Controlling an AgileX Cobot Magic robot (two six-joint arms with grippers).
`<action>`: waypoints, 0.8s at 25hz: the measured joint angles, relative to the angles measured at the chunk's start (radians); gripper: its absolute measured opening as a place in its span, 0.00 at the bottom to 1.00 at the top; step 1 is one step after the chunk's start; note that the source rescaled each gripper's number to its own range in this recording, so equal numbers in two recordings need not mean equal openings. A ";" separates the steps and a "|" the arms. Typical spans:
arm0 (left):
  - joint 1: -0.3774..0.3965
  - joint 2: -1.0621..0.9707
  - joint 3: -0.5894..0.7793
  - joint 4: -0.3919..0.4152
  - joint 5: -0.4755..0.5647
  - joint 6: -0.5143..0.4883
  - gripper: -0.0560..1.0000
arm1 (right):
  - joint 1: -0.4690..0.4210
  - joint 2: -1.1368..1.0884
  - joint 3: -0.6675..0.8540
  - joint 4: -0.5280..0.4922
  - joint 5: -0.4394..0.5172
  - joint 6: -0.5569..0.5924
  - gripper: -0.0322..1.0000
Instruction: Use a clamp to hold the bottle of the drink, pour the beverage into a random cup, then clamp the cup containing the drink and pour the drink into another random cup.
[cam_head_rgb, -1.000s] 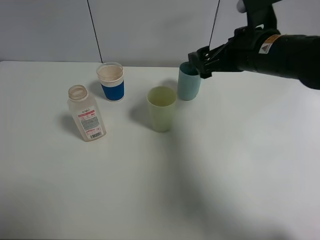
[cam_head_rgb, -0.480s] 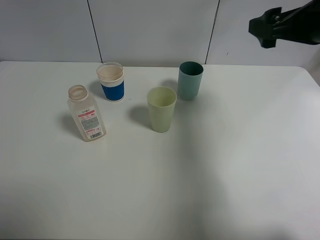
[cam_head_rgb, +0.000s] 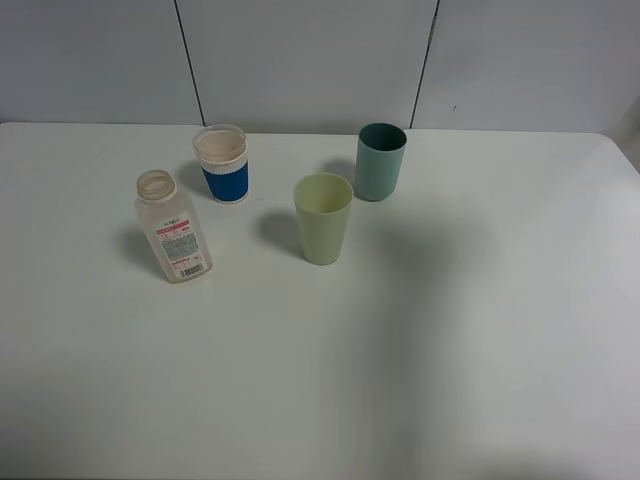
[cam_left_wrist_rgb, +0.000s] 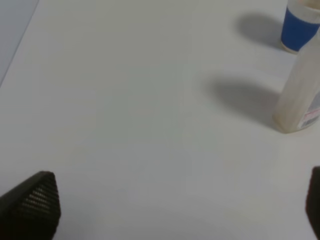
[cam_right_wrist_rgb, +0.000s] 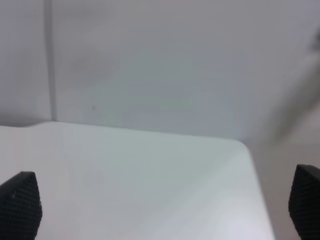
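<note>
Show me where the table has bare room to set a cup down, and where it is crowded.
Free: the whole near half of the table, below the bottle and yellow-green cup, and the right side beyond the teal cup. Crowded: the far left-centre, where the bottle, blue-banded cup, yellow-green cup and teal cup stand close together.

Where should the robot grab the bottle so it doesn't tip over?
Probably around the flat-sided body of the bottle, at the label, coming in level from the open table side in front. It stands upright with its round neck open, so a side grip keeps it level. The blue-band cup behind leaves less room there.
</note>
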 joint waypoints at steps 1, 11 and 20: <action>0.000 0.000 0.000 0.000 0.000 0.000 1.00 | -0.014 -0.029 0.000 0.001 0.031 0.001 0.98; 0.000 0.000 0.000 0.000 0.000 0.000 1.00 | -0.031 -0.334 0.000 0.012 0.346 0.049 0.98; 0.000 0.000 0.000 0.000 0.000 0.000 1.00 | -0.031 -0.585 0.000 -0.006 0.596 0.088 0.98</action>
